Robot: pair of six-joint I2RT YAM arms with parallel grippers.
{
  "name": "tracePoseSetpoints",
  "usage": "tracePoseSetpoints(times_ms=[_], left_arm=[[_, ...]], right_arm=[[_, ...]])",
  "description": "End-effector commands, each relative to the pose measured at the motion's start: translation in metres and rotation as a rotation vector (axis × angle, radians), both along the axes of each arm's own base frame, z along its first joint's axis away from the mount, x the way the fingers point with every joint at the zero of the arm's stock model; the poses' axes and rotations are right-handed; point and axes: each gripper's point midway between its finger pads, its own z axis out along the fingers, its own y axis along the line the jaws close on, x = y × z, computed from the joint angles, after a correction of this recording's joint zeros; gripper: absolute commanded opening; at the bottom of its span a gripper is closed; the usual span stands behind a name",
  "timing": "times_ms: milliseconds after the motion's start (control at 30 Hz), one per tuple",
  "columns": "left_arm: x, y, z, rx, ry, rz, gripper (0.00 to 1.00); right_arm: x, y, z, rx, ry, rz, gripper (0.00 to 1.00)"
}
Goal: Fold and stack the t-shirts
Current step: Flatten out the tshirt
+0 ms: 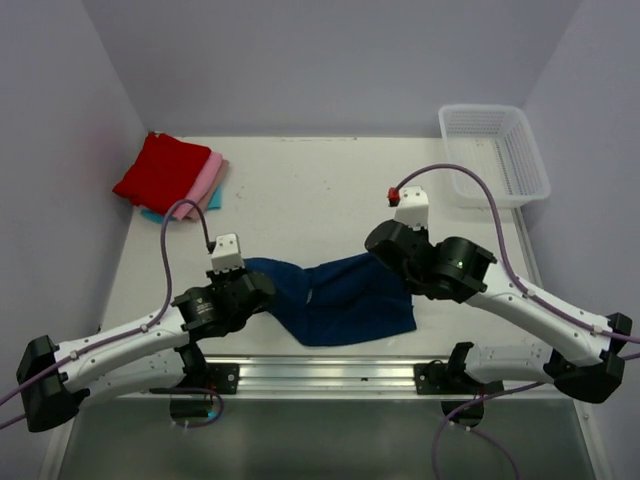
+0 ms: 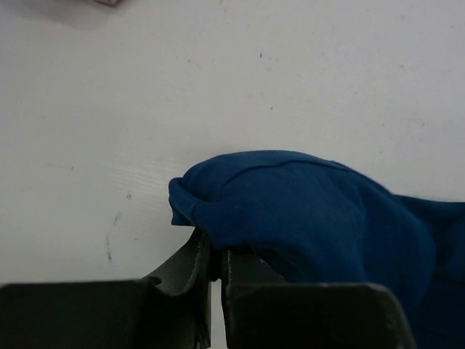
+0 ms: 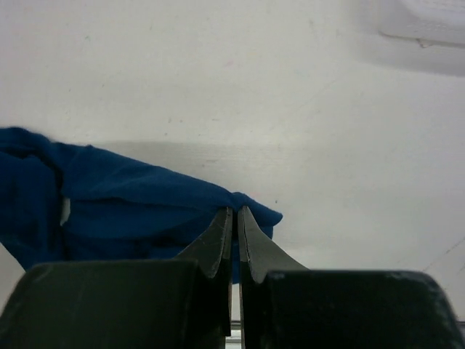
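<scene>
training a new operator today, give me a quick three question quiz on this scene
1. True or false: the left end effector and the right end effector are each shut on the navy t-shirt.
2. Where on the table does the folded stack lie? A) far-left corner B) far-right corner C) near edge, between the arms
3. What colour is the top tee of that stack?

Key: 1 true; 2 A; 3 red
</scene>
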Motion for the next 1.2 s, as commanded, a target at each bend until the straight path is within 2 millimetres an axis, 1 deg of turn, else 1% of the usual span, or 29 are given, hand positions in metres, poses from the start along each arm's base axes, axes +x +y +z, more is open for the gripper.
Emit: tracePoseSetpoints(times_ms=[0,33,67,100,200,233,300,333,367,467,533,600,633,667,700,733,767,800,833,867,900,933,967,1000,1033,1067,1100,1133,1167], left_arm=[[0.006,-0.013,-0.02,-0.114,-0.019,0.037,0.0],[0.008,-0.016,-0.022,-0.129,-0.026,0.034,0.0],[0.006,-0.012,-0.034,-0.11,-0.011,0.032,0.0],[0.006,-0.011,-0.039,-0.101,-0.006,0.036,0.0],[0.015,-0.008,-0.045,-0.11,-0.011,0.053,0.0],[0.018,-0.001,-0.048,-0.1,-0.005,0.072,0.0],[0.026,-0.001,-0.049,-0.138,-0.003,0.078,0.0],[0.029,0.008,-0.054,-0.134,0.001,0.105,0.0],[0.03,0.008,-0.055,-0.151,0.002,0.108,0.0],[0.035,0.013,-0.051,-0.221,-0.022,0.158,0.0],[0.034,0.004,-0.043,-0.285,-0.025,0.138,0.0],[0.027,-0.015,-0.033,-0.392,0.001,0.066,0.0],[0.022,-0.022,-0.029,-0.431,0.012,0.042,0.0],[0.013,-0.02,-0.027,-0.433,0.026,0.045,0.0],[0.002,-0.038,-0.016,-0.484,0.025,0.01,0.0],[-0.004,-0.039,-0.011,-0.475,0.009,0.011,0.0],[-0.013,-0.044,-0.011,-0.471,0.025,-0.009,0.0],[-0.026,-0.054,-0.009,-0.455,0.058,-0.057,0.0],[-0.031,-0.057,-0.009,-0.437,0.069,-0.069,0.0],[-0.034,-0.059,-0.015,-0.388,0.092,-0.078,0.0],[-0.039,-0.069,-0.01,-0.37,0.092,-0.124,0.0],[-0.037,-0.07,-0.006,-0.342,0.072,-0.126,0.0],[-0.036,-0.073,-0.009,-0.298,0.077,-0.128,0.0],[-0.032,-0.079,0.002,-0.286,0.054,-0.145,0.0],[-0.025,-0.079,0.009,-0.254,0.014,-0.146,0.0],[-0.017,-0.092,0.019,-0.274,-0.024,-0.167,0.0],[-0.007,-0.092,0.026,-0.209,-0.043,-0.2,0.0],[-0.002,-0.102,0.026,-0.231,-0.015,-0.26,0.0],[0.015,-0.113,0.041,-0.306,-0.065,-0.283,0.0]], right_arm=[[0.01,-0.046,0.04,0.004,-0.131,-0.159,0.0],[0.011,-0.051,0.044,0.002,-0.141,-0.173,0.0],[0.013,-0.059,0.048,-0.021,-0.159,-0.196,0.0],[0.015,-0.067,0.052,-0.027,-0.168,-0.225,0.0],[0.019,-0.081,0.062,-0.037,-0.19,-0.263,0.0],[0.02,-0.082,0.066,-0.036,-0.197,-0.271,0.0],[0.023,-0.083,0.068,-0.041,-0.197,-0.273,0.0],[0.025,-0.082,0.067,-0.046,-0.194,-0.274,0.0],[0.027,-0.081,0.066,-0.047,-0.195,-0.277,0.0],[0.032,-0.078,0.06,-0.06,-0.183,-0.275,0.0],[0.033,-0.077,0.055,-0.071,-0.171,-0.273,0.0],[0.035,-0.078,0.05,-0.078,-0.166,-0.276,0.0],[0.036,-0.076,0.048,-0.082,-0.159,-0.266,0.0],[0.039,-0.077,0.047,-0.072,-0.162,-0.275,0.0],[0.04,-0.077,0.045,-0.073,-0.156,-0.276,0.0],[0.04,-0.076,0.042,-0.073,-0.147,-0.268,0.0],[0.043,-0.075,0.04,-0.068,-0.144,-0.272,0.0],[0.044,-0.074,0.036,-0.071,-0.137,-0.268,0.0],[0.045,-0.074,0.033,-0.074,-0.13,-0.263,0.0],[0.048,-0.072,0.031,-0.065,-0.124,-0.261,0.0],[0.049,-0.071,0.028,-0.068,-0.116,-0.259,0.0],[0.05,-0.071,0.026,-0.073,-0.11,-0.257,0.0],[0.052,-0.07,0.024,-0.066,-0.105,-0.252,0.0],[0.052,-0.069,0.022,-0.069,-0.1,-0.252,0.0],[0.054,-0.068,0.022,-0.069,-0.099,-0.248,0.0],[0.054,-0.067,0.021,-0.062,-0.094,-0.241,0.0],[0.054,-0.066,0.02,-0.062,-0.092,-0.239,0.0],[0.054,-0.066,0.019,-0.062,-0.089,-0.236,0.0],[0.054,-0.066,0.019,-0.062,-0.089,-0.236,0.0]])
